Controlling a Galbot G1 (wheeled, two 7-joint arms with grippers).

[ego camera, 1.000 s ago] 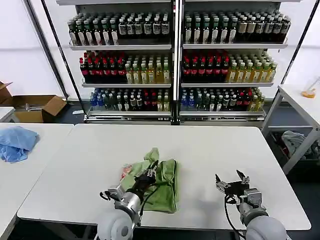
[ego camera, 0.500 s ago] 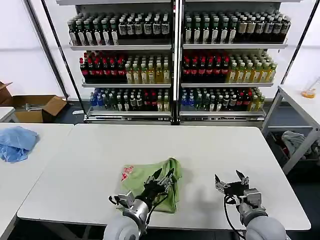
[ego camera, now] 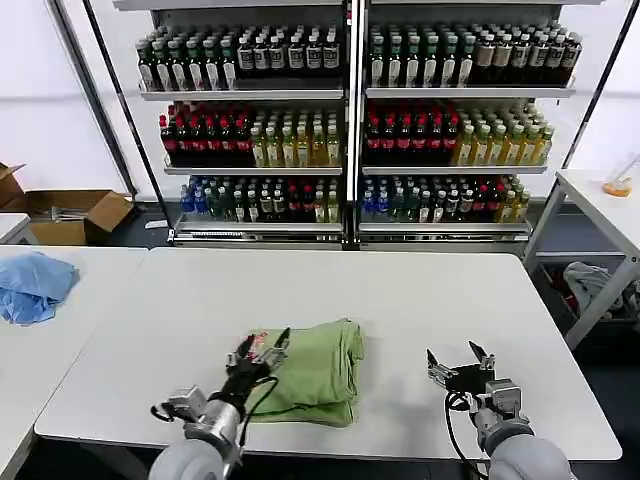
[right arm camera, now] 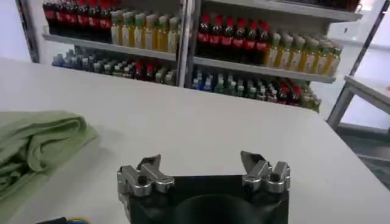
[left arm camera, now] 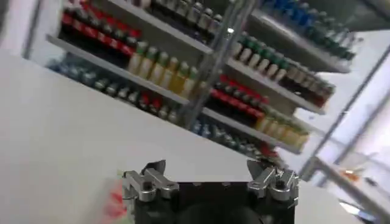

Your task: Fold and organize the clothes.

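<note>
On the white table (ego camera: 420,290), the folded green shirt (ego camera: 310,372) lies near the front edge; left gripper (ego camera: 258,353), jaws released, hovers at its nine o'clock; right gripper (ego camera: 458,366), also spread, waits at three o'clock.

The light green soft-fabric folded shirt (ego camera: 312,372) lies on the white rectangular table (ego camera: 420,300), near its front edge and left of centre. The left gripper (ego camera: 258,352) sits at the shirt's left edge; the right gripper (ego camera: 458,365) hovers well apart to the right (both fingers spread). Behind the table stands the metal bottle shelving (ego camera: 350,120); a light blue crumpled cloth (ego camera: 32,285) lies on the neighbouring white table (ego camera: 40,350) at left.
</note>
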